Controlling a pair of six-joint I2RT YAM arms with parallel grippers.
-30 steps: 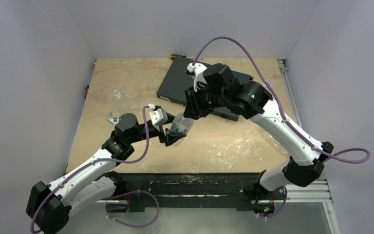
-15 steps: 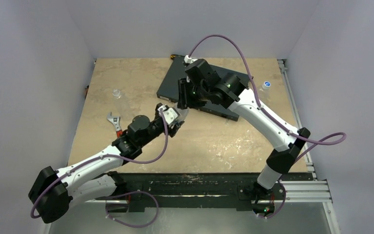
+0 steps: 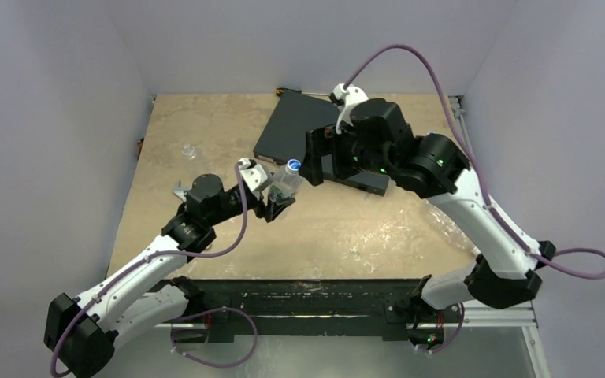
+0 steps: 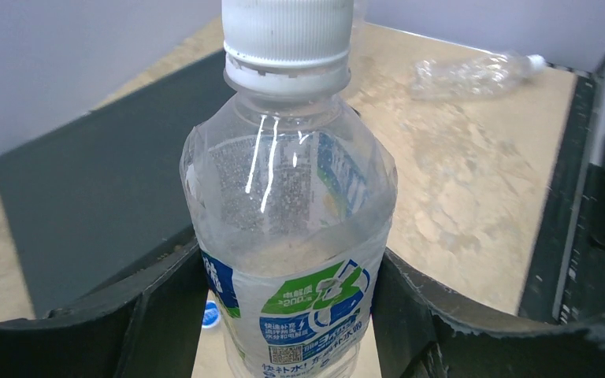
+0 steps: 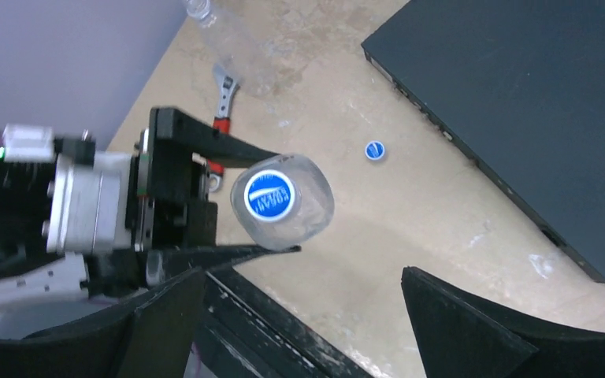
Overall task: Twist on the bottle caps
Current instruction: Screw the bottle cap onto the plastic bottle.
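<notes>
Table: a pale worktop [image 3: 205,126] under two arms, the job part done.
Black box: a flat case [image 3: 299,130] lying at the far side, taking no part.
Left gripper: the claw [image 4: 291,315] is closed about halfway around the labelled body of the held bottle [image 4: 291,197], gripping it upright near the middle of the table.
Right gripper: the claw [image 5: 303,279] hangs over the bottle top with its jaws spread wide, holding nothing and clear of the cap.
Crumpled bottle: a squashed clear one [image 4: 473,72] lies on its side well apart at the right, a cap seemingly on its neck.
Far bottle: a small clear one [image 3: 190,150] stands near the left edge; whether it wears a cap cannot be told.
Wrench: red-handled [image 5: 222,90], on the table behind the left claw.
Cap on held bottle: blue-and-white [image 5: 272,197], seated square on the neck; it looks screwed home, though how tight is not visible.
Loose cap: one [image 5: 374,150] rests on the table between the held bottle and the box.
Progress: at least one bottle looks finished; a spare cap suggests more remain.
</notes>
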